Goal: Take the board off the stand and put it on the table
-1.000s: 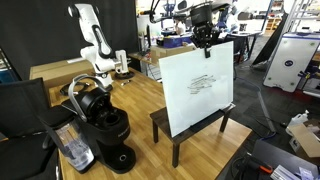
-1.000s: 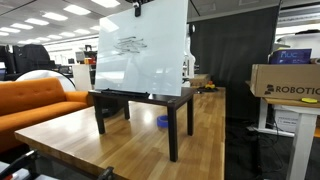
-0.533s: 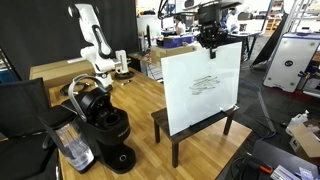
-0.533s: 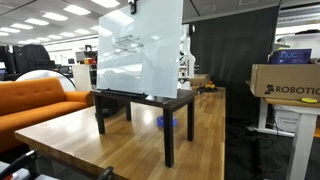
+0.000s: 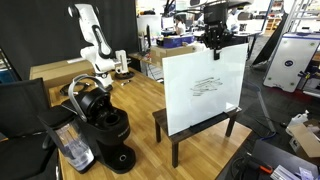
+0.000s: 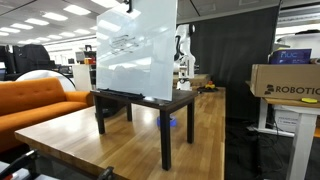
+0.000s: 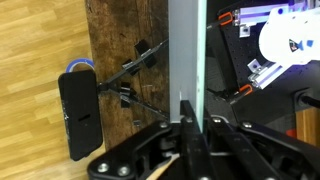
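Grip sits high: the pincer (image 5: 214, 42) pinches the top edge of the large thin white rectangular whiteboard (image 5: 203, 92), which stands upright directly beneath it on the small dark brown wooden stand (image 6: 150, 99). Holding it there probably keeps it plumb for lowering to the light wooden worktop (image 6: 70, 132) below.

Panda arm (image 5: 213, 12) entering from the top in an exterior view, wrist vertical, dark pincer (image 5: 215, 42) pointing straight down, fingers (image 7: 186, 140) clamped either side of the board (image 5: 200, 95) at its top edge, finger bases filling the lower wrist view
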`<move>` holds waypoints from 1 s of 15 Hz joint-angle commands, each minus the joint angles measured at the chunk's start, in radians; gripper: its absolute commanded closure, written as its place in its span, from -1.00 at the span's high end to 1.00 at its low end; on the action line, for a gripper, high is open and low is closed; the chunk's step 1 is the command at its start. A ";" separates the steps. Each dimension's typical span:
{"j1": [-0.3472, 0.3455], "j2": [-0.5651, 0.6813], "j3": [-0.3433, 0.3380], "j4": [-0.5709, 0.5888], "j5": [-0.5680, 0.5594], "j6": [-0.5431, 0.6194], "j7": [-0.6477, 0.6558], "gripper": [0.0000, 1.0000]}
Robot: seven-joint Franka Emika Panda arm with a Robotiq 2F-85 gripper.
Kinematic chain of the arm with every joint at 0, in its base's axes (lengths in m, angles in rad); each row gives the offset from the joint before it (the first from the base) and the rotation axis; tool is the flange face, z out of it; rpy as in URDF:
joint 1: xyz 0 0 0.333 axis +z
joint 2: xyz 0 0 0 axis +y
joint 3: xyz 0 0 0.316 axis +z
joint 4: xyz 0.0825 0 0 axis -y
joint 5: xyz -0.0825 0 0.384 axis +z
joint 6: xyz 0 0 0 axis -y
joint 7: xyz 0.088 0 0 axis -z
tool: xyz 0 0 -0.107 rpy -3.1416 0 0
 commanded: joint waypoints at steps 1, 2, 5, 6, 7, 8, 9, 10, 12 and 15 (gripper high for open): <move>0.033 -0.008 -0.014 -0.023 0.021 0.045 0.101 -0.97; 0.038 0.004 -0.014 -0.005 0.027 0.047 0.118 -0.97; 0.055 0.025 -0.014 0.034 0.045 0.068 0.168 -0.97; 0.061 0.032 -0.012 0.046 0.046 0.071 0.174 -0.97; 0.066 0.037 -0.011 0.054 0.048 0.073 0.180 -0.97; 0.071 0.043 -0.010 0.062 0.048 0.071 0.187 -0.97; 0.076 0.050 -0.009 0.072 0.044 0.068 0.193 -0.97; 0.079 0.059 -0.008 0.084 0.042 0.060 0.198 -0.97; 0.084 0.078 -0.009 0.114 0.040 0.038 0.206 -0.97; 0.083 0.116 -0.008 0.179 0.040 -0.012 0.229 -0.97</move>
